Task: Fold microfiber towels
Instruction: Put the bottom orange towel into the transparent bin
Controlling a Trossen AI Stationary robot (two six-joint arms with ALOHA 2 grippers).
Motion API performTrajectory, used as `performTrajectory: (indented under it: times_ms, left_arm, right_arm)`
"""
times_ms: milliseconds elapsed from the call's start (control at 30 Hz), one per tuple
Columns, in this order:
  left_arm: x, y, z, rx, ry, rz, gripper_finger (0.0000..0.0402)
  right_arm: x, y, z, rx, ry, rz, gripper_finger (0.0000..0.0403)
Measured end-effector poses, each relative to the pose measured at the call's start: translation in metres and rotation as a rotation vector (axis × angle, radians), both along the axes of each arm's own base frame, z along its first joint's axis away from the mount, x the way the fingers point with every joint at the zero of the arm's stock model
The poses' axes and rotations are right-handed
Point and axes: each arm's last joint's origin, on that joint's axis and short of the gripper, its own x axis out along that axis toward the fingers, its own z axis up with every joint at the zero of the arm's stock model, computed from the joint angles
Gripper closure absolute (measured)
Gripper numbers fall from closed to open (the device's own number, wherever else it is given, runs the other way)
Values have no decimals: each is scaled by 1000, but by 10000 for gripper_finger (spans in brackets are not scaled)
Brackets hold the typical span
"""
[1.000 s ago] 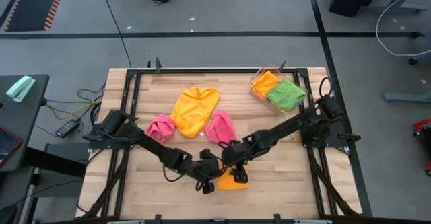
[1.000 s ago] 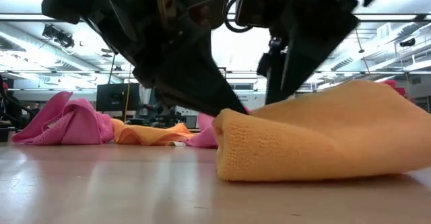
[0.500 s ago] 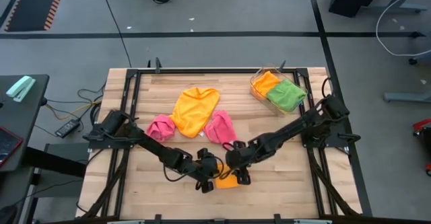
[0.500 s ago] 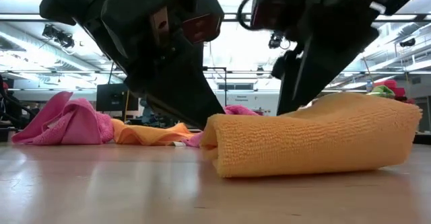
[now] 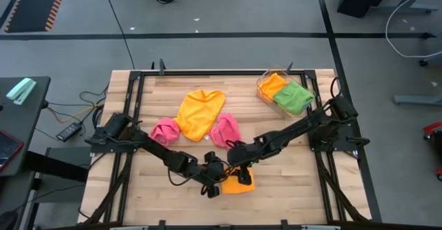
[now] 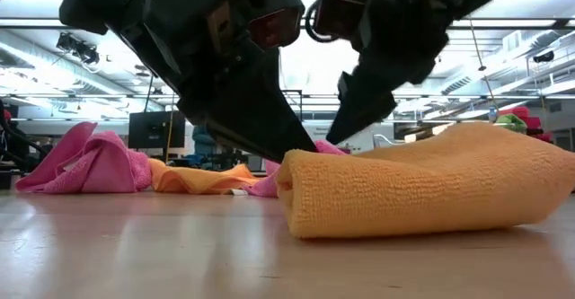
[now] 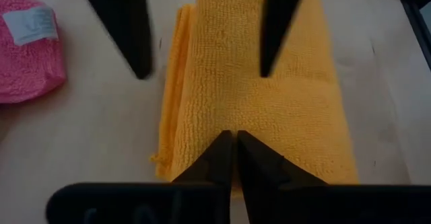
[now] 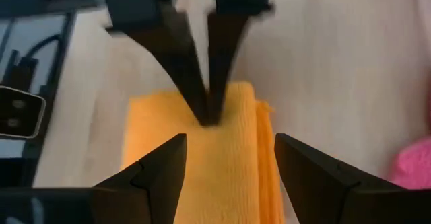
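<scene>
**Both grippers meeting over a folded orange towel at the front of the table**

In the high view, the two arms are converging just below the centre of the frame, where a folded orange towel (image 5: pixel 240 182) is lying on the wooden table (image 5: pixel 297 195). The left gripper (image 7: pixel 234 158) is pressing its fingers together, tips touching, with their points resting on the near edge of the towel; whether any cloth is pinched between them cannot be told. In the low view the same gripper is showing as a dark wedge coming down from the upper left onto the towel's rolled left end.

The right gripper (image 8: pixel 229 158) is holding its fingers spread wide and grasping nothing. In its wrist view the fingers are straddling one side edge of the towel, and in the left wrist view they are hanging above the towel's far part; contact with the cloth cannot be told.

Other towels are lying farther up the high view: a spread yellow-orange towel (image 5: pixel 199 112) near the centre top of the table, a crumpled pink towel (image 5: pixel 164 130) to its left, and a second pink towel (image 5: pixel 225 130) to its right, just above the grippers. In the upper right corner of the table, a clear tray (image 5: pixel 262 87) is holding an orange towel (image 5: pixel 274 84) and a green towel (image 5: pixel 293 97) side by side.
</scene>
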Motion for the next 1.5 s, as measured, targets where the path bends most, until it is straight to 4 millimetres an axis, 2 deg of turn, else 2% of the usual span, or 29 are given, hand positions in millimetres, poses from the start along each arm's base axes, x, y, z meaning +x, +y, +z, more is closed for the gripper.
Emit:
performTrajectory:
  times_ms: [200,400,600,733,933,1033,1133,1333,1500]
  left_arm:
    - [2,3,0,2,-2,7,364]
    - [2,4,0,2,-3,8,363]
    - [2,5,0,1,-5,21,363]
    - [1,5,5,-41,-10,49,367]
    - [-1,-2,18,-111,-18,12,383]
    - [-5,-5,28,-131,-16,-15,389]
    - [-10,-4,37,-128,-3,-20,390]
    - [-16,0,56,-141,-19,-24,378]
    - [-16,3,57,-167,-12,-6,377]
  right_arm:
    - [-18,-4,-34,31,49,-53,169]
    - [-28,-1,-46,48,33,-24,170]
    - [-36,20,-50,-6,24,35,186]
    - [-35,21,-58,-4,46,27,226]
    - [-32,22,-69,25,70,38,327]
    - [-32,22,-66,40,64,62,369]
    - [-32,20,-61,58,61,74,391]
    - [-41,13,-43,22,97,50,392]
    - [-51,3,-20,-21,110,47,392]
